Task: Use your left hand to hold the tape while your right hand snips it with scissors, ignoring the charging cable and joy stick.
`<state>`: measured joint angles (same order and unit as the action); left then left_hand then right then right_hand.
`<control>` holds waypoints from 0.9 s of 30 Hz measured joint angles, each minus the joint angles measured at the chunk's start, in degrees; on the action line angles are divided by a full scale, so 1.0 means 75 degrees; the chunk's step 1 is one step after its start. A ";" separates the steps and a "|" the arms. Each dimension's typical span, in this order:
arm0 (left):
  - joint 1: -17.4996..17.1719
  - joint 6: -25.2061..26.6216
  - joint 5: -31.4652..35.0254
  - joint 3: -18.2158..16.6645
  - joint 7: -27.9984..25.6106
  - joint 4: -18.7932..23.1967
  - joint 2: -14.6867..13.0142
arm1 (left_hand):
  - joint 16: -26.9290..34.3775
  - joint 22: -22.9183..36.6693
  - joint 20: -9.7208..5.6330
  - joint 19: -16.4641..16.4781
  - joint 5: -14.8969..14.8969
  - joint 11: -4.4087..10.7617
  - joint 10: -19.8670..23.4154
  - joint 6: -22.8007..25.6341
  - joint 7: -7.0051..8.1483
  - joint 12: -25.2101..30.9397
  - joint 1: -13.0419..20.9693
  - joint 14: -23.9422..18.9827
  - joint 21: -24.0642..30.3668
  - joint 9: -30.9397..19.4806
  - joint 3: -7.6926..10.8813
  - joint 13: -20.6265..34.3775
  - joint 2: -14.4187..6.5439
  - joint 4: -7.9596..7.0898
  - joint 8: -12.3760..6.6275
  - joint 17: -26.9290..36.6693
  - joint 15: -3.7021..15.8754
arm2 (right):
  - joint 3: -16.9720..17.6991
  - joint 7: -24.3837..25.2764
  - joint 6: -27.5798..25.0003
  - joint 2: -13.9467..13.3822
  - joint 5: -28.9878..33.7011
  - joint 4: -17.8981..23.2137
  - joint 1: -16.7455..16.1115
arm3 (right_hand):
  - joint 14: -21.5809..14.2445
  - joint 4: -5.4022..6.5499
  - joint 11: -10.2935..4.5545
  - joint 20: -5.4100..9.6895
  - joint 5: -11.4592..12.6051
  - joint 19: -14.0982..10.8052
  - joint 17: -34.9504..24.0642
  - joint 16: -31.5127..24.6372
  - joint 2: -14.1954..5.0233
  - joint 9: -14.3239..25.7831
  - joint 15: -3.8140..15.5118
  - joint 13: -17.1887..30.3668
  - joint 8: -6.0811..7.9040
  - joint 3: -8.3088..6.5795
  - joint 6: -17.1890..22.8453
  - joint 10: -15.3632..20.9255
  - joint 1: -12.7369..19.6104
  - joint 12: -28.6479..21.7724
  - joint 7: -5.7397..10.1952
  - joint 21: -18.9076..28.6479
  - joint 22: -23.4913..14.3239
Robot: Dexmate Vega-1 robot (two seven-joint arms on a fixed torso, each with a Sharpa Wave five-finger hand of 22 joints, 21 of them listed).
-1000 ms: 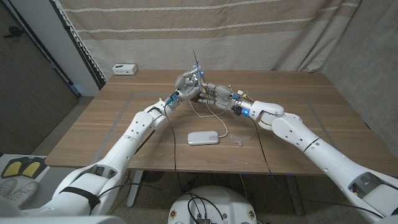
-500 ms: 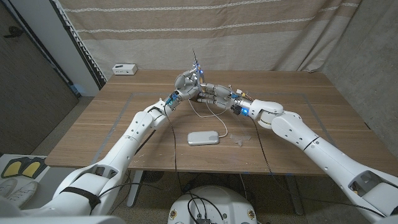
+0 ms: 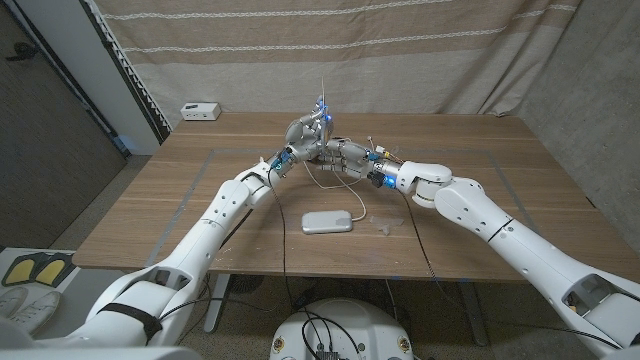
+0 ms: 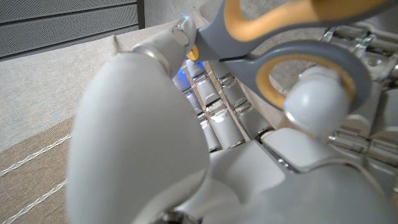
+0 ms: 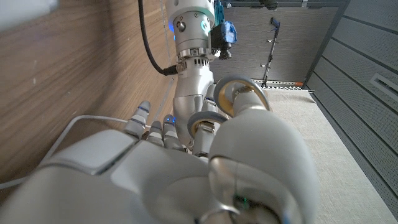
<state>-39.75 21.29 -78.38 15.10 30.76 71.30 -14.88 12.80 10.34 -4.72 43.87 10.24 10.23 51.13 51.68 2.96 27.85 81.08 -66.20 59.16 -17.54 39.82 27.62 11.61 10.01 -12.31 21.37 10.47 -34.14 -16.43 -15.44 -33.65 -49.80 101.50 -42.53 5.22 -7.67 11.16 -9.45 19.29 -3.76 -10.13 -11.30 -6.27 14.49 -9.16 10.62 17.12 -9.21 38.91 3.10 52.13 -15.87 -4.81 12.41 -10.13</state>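
Observation:
Scissors (image 3: 322, 100) with grey, yellow-lined handles (image 4: 298, 56) stand blades-up over the middle rear of the table. My left hand (image 3: 300, 133) pinches them near the pivot. My right hand (image 3: 346, 154) presses in against the left hand from the right, its thumb and a finger in the handle loops (image 5: 239, 93). A small clear object (image 3: 383, 223), possibly tape, lies on the table nearer the front, away from both hands.
A flat white charger (image 3: 328, 221) lies front of centre, its white cable (image 3: 330, 182) looping back under the hands. A small white box (image 3: 200, 110) sits at the rear left corner. A curtain hangs behind the table (image 3: 150, 210).
The right hand has pushed in closer against the left hand. The scissors have shifted slightly right and stand more upright, with the blades higher.

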 measured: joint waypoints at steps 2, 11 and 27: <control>0.0000 -0.0032 0.0018 0.0000 -0.0006 0.0000 0.0000 | 0.0000 0.0000 0.0000 0.0000 0.0000 0.0000 0.0000 0.0000 0.0000 0.0000 0.0000 0.0000 0.0000 0.0000 0.0000 0.0000 0.0000 0.0000 0.0000 -0.0013 0.0000 | 0.0001 0.0000 0.0000 -0.0004 0.0000 0.0028 0.0000 | -0.0095 -0.0055 -0.0083 0.0024 0.0014 -0.0069 0.0000 0.0000 0.0063 0.0071 -0.0035 -0.0007 0.0087 0.0056 0.0015 0.0138 0.0063 0.0001 -0.0015 0.0030 0.0000; -0.0065 -0.0190 0.0062 0.0007 -0.0036 0.0109 -0.0026 | 0.0000 -0.0011 0.0000 0.0000 0.0000 0.0000 -0.0001 0.0041 -0.0042 0.0000 0.0020 0.0000 -0.0005 0.0027 0.0000 0.0000 -0.0019 0.0000 0.0000 -0.0015 0.0000 | 0.0063 0.0499 -0.0191 0.0014 -0.0034 0.0149 -0.0079 | -0.0880 -0.0083 -0.0272 0.0233 0.0142 -0.0692 -0.0019 -0.0053 0.0049 0.0991 0.0049 0.0022 0.1171 0.0154 0.0823 0.0989 0.0353 -0.0147 0.0084 0.0082 -0.0020; -0.0078 -0.0336 0.0079 0.0017 0.0049 0.0110 -0.0066 | -0.0029 -0.0015 0.0067 -0.0072 -0.0013 -0.0001 -0.0001 0.0040 -0.0042 0.0000 0.0152 0.0001 -0.0012 0.0035 0.0098 0.0001 -0.0148 -0.0032 0.0000 -0.0030 0.0001 | 0.0316 0.0994 -0.0215 0.0028 -0.0340 0.0291 -0.0339 | -0.1940 -0.0002 -0.0437 0.0080 -0.0640 -0.1296 -0.0140 -0.0151 -0.0446 0.2895 0.0622 0.0369 0.2727 -0.0303 0.0171 0.2052 0.1243 -0.0716 0.0403 0.0153 -0.0084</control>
<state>-40.33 18.77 -77.79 15.23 31.13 72.12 -15.38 12.59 10.23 -4.21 43.33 10.15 10.23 51.12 51.98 2.65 27.85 82.21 -66.19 59.07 -17.28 40.56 27.63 10.51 9.77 -12.31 21.14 10.48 -31.77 -8.97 -17.05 -33.44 -52.35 103.68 -45.07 -9.33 -7.69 7.88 -8.85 14.49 -13.48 -11.18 -12.43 -9.61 36.20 -4.50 13.39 37.57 -11.48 40.19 18.49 61.45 -21.24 -1.78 13.56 -10.76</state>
